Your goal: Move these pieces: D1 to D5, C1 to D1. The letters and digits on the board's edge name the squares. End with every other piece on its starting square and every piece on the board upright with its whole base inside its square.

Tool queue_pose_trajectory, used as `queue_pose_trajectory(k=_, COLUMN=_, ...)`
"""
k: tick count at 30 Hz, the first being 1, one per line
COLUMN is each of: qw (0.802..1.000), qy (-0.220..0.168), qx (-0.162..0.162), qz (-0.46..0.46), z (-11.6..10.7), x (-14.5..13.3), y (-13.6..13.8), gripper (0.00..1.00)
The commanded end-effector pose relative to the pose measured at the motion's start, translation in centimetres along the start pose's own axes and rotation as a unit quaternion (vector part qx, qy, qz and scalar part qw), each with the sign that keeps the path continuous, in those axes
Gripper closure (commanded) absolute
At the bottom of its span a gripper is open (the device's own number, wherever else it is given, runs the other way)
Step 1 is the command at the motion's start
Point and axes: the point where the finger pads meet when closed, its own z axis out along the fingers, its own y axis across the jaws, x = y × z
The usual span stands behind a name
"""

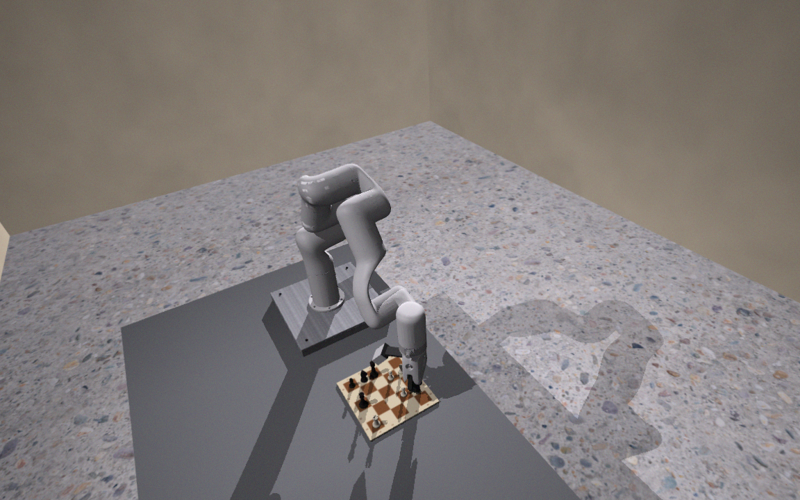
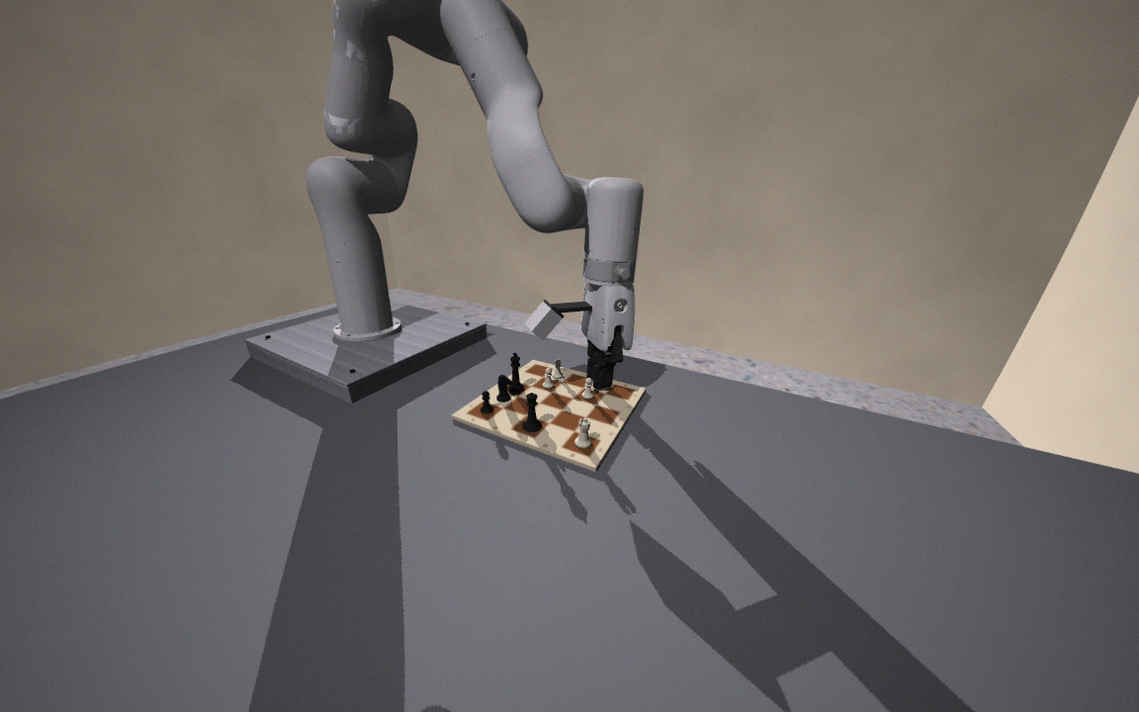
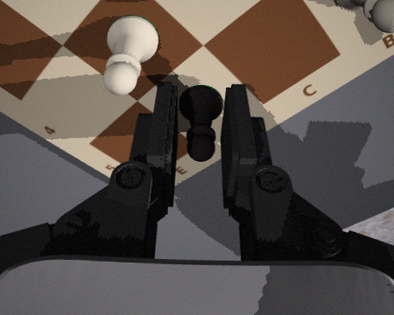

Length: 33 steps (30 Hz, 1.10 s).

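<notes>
My gripper [image 1: 414, 387] [image 2: 602, 381] [image 3: 200, 110] is down at D5, parted, with a narrow gap on each side of a black pawn [image 3: 200, 105]. The pawn stands upright on light square D5 of the board [image 1: 405, 418] [image 2: 502, 434] [image 3: 289, 102], its base inside the square. In the top and exterior views the fingers hide it. A tall black piece [image 1: 362, 401] [image 2: 531, 415] stands upright on C1. Light square D1 [image 2: 557, 437], between it and the white rook [image 1: 376, 422] [image 2: 583, 433] on E1, is empty.
A white pawn [image 1: 403, 392] [image 2: 588, 388] [image 3: 131, 39] on D4 stands close beside the left finger. Two white pieces stand around B4 and B5. A black pawn [image 2: 485, 402], a knight [image 2: 503, 390] and a tall black piece [image 2: 515, 375] line file A.
</notes>
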Motion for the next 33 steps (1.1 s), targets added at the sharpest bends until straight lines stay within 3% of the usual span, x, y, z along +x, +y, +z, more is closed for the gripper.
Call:
queue_pose_trajectory(k=1, qw=1.0, qy=-0.002, qx=0.001, qz=0.0, z=-0.2, x=-0.1, y=-0.1, gripper=0.73)
queue_pose_trajectory(k=3, qw=1.0, qy=-0.002, qx=0.001, qz=0.0, z=-0.2, x=-0.1, y=-0.1, gripper=0.73)
queue_pose_trajectory(k=4, qw=1.0, qy=-0.002, qx=0.001, qz=0.0, z=-0.2, x=-0.1, y=-0.1, gripper=0.66)
queue_pose_trajectory(k=19, qw=1.0, qy=-0.002, qx=0.001, qz=0.0, z=-0.5, x=-0.1, y=-0.1, gripper=0.66)
queue_pose_trajectory(k=28, qw=1.0, qy=-0.002, qx=0.001, qz=0.0, z=-3.1, x=-0.1, y=-0.1, gripper=0.66)
queue_pose_trajectory(k=33, qw=1.0, qy=-0.002, qx=0.001, qz=0.0, z=-5.8, x=-0.1, y=-0.1, gripper=0.66)
